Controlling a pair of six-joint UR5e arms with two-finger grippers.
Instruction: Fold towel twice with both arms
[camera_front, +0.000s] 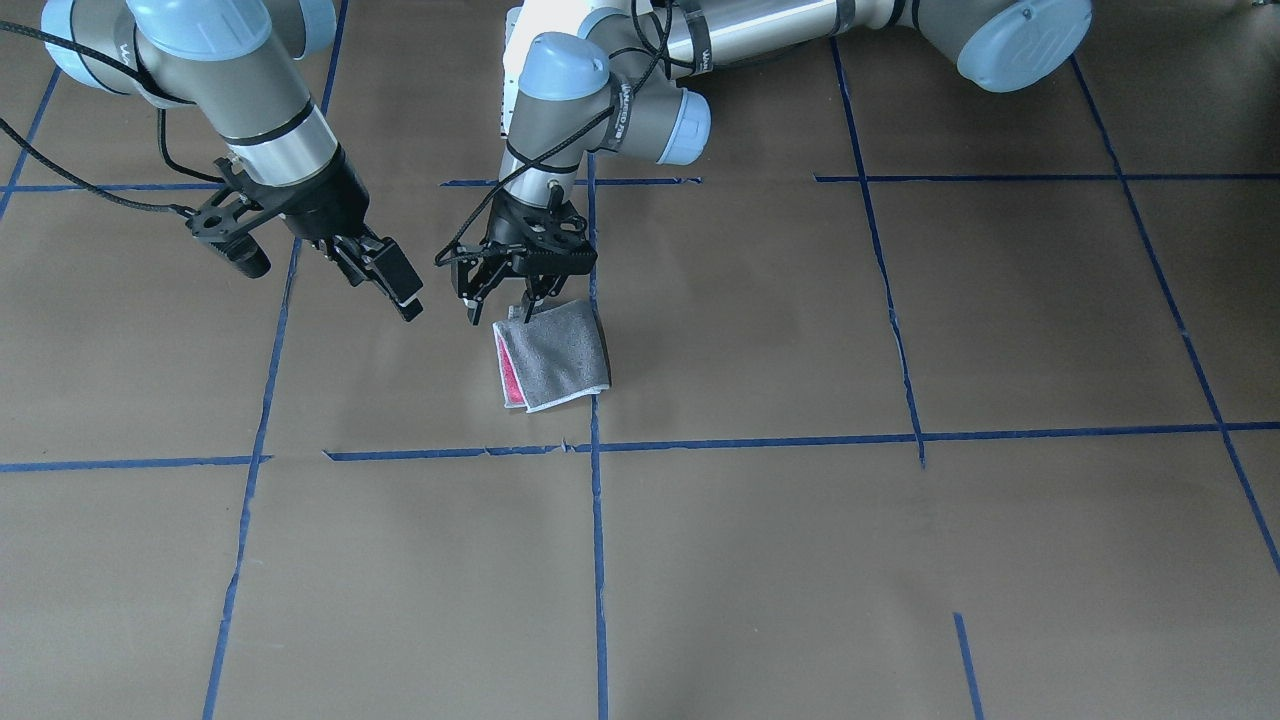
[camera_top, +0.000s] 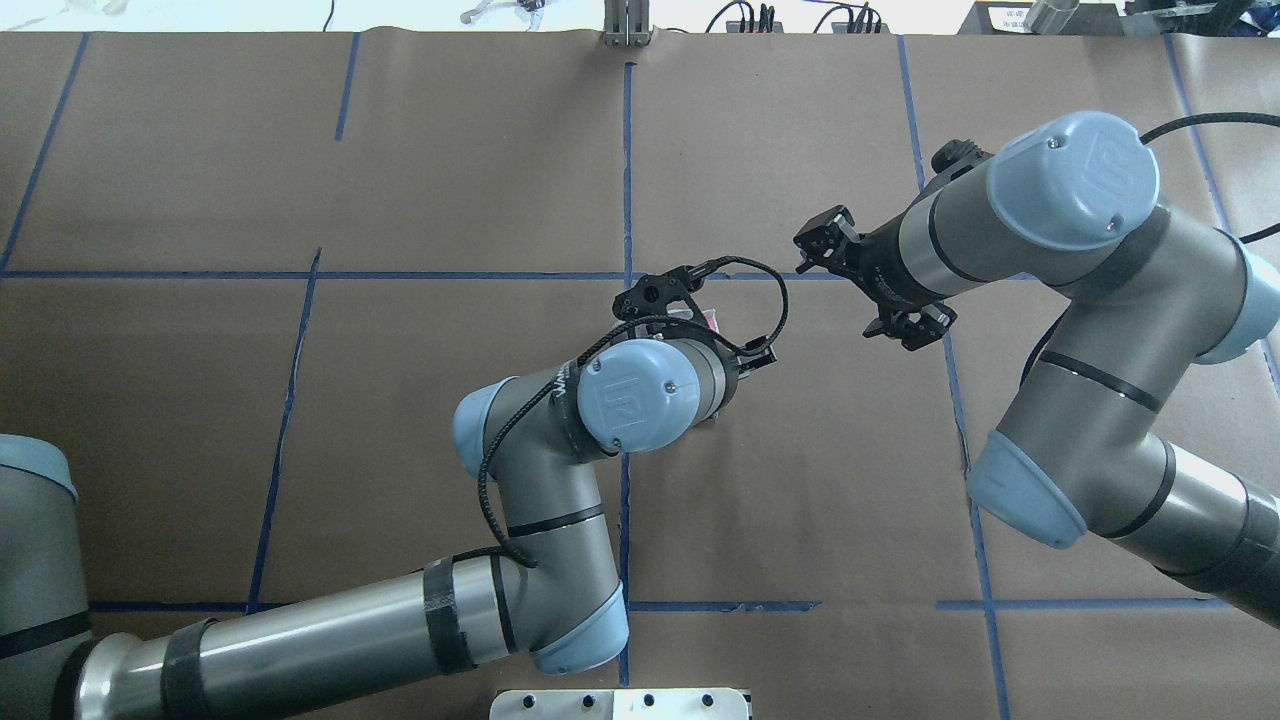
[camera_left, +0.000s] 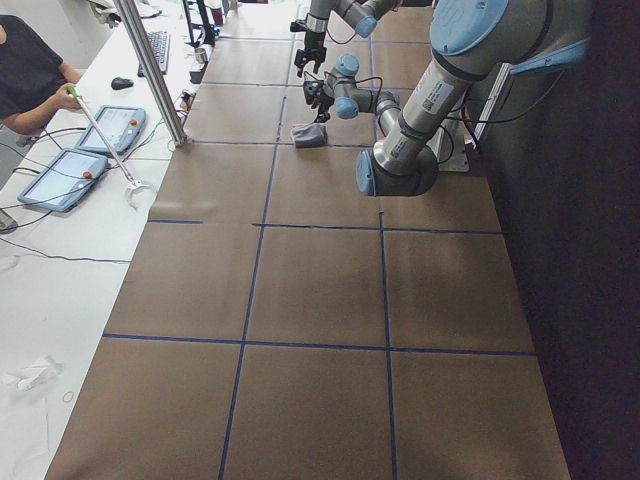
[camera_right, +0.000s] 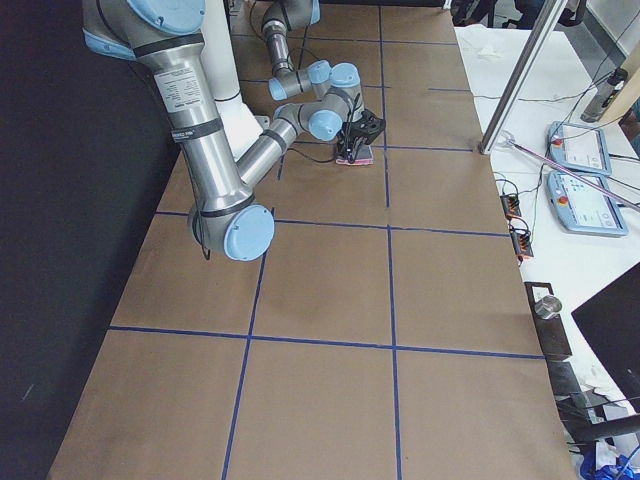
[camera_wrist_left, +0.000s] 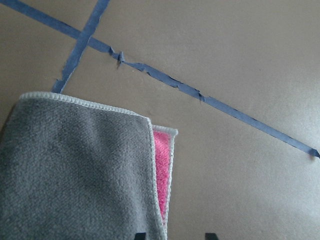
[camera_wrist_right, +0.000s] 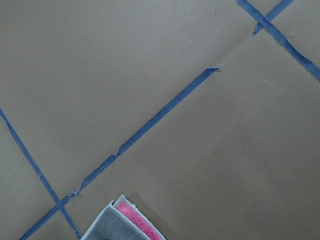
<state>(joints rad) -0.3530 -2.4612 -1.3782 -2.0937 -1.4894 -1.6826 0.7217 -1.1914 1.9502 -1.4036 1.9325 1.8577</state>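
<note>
The towel (camera_front: 553, 355) lies folded into a small rectangle on the brown table, dark grey face up, with a pink strip along one edge. It also shows in the left wrist view (camera_wrist_left: 75, 175) and as a corner in the right wrist view (camera_wrist_right: 120, 225). My left gripper (camera_front: 500, 300) hovers open just above the towel's corner nearest the robot, its fingertips (camera_wrist_left: 140, 235) standing either side of the pink edge. My right gripper (camera_front: 385, 275) is open and empty, raised above the table beside the towel. In the overhead view my left wrist hides most of the towel (camera_top: 710, 320).
Blue tape lines (camera_front: 598, 560) divide the brown paper table into squares. An operator (camera_left: 30, 80) sits at a side bench with tablets (camera_left: 62, 178). A metal pole (camera_left: 150, 70) stands at the table's edge.
</note>
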